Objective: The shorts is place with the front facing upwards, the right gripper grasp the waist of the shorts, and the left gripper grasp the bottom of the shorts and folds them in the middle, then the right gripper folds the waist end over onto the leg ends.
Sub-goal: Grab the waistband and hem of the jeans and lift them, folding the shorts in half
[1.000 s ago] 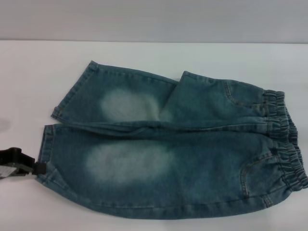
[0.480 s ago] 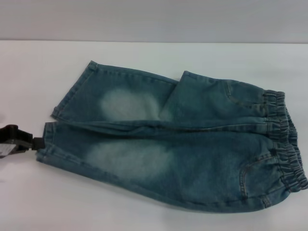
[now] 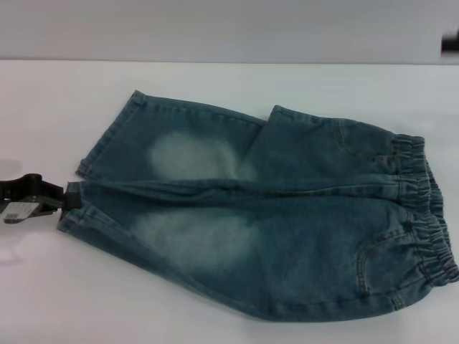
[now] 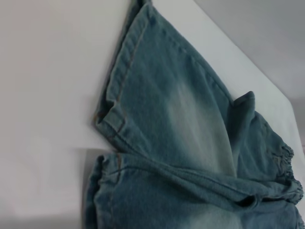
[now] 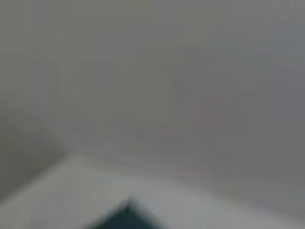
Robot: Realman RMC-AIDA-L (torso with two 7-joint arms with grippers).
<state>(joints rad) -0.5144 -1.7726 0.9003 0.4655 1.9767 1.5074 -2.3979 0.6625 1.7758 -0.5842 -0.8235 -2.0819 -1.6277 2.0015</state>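
Denim shorts (image 3: 272, 215) lie spread on the white table (image 3: 43, 107), waistband at 3 o'clock, leg hems at 9 o'clock. Left gripper (image 3: 70, 197) pinches the nearer leg hem, lifting it. Right gripper (image 3: 450, 41) sits at 2 o'clock; it is empty, but whether it is open or closed cannot be determined.

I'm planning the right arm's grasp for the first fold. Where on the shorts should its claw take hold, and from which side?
Take the shorts by the gathered elastic waistband, near its front corner, coming in from the robot's right. That band lies as a thick ridge at the right edge, and the left claw is at the near leg's hem.
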